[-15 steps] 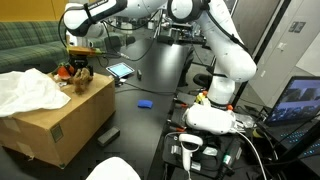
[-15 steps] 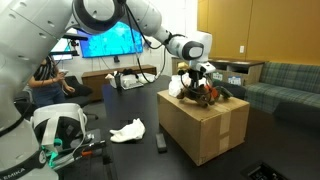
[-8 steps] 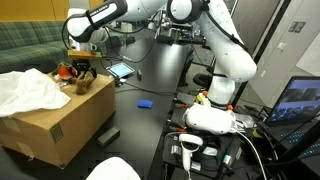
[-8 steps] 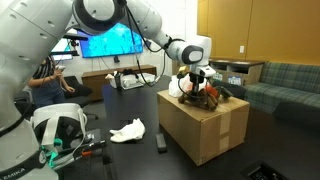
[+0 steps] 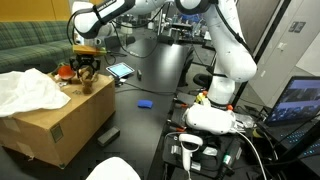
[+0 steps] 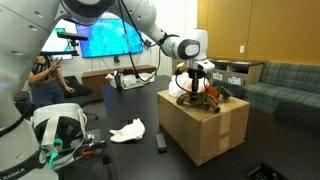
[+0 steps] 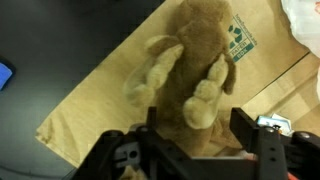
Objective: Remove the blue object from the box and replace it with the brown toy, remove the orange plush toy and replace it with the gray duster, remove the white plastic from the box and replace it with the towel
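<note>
The brown toy (image 7: 190, 60) lies on the cardboard box (image 7: 100, 100) right under my gripper (image 7: 200, 135). The gripper is open: one finger stands on each side of the toy and neither presses on it. In both exterior views the gripper (image 5: 85, 70) (image 6: 192, 86) hangs just above the box top (image 5: 60, 120) (image 6: 200, 125). An orange plush toy (image 5: 65, 72) sits next to the brown toy. White plastic (image 5: 30, 90) is heaped on the box. The blue object (image 5: 144, 103) lies on the dark table. A white towel (image 6: 127, 130) and the gray duster (image 6: 160, 142) lie on the table beside the box.
A tablet (image 5: 121, 70) lies on the table behind the box. My own base with cables (image 5: 205, 125) stands close by, and a green sofa (image 5: 30, 40) is beyond the box. A person (image 6: 45, 80) sits near a large screen (image 6: 105, 40).
The jaws have opened and let go of the brown toy, which stays on the box. The gripper has risen a little above it.
</note>
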Motion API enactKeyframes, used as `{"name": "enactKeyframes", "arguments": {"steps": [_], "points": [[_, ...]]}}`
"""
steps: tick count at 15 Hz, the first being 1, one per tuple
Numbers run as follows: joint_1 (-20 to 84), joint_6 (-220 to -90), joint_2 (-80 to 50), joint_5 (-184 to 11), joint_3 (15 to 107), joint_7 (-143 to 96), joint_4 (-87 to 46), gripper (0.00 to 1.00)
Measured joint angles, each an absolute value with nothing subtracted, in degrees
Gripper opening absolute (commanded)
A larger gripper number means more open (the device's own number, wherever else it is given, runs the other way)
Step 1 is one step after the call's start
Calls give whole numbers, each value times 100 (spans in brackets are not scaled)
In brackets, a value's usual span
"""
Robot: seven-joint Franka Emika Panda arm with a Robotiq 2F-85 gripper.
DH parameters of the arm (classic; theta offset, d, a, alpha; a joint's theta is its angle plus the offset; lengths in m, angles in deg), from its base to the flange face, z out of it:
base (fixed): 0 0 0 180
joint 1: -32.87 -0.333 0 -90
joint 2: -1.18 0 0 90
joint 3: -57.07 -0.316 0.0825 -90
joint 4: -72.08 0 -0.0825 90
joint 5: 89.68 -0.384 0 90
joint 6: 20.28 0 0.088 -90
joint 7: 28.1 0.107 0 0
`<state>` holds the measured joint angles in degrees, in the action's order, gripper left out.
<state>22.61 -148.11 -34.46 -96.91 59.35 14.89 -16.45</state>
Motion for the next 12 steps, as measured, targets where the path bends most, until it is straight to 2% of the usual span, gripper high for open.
{"name": "enactKeyframes", "arguments": {"steps": [6,12], "points": [[2317,-14757,-2565,-9190,5962,944,-2241,100],[2322,-14375,-2304,-8725,5914,-241,-2189,100]]}}
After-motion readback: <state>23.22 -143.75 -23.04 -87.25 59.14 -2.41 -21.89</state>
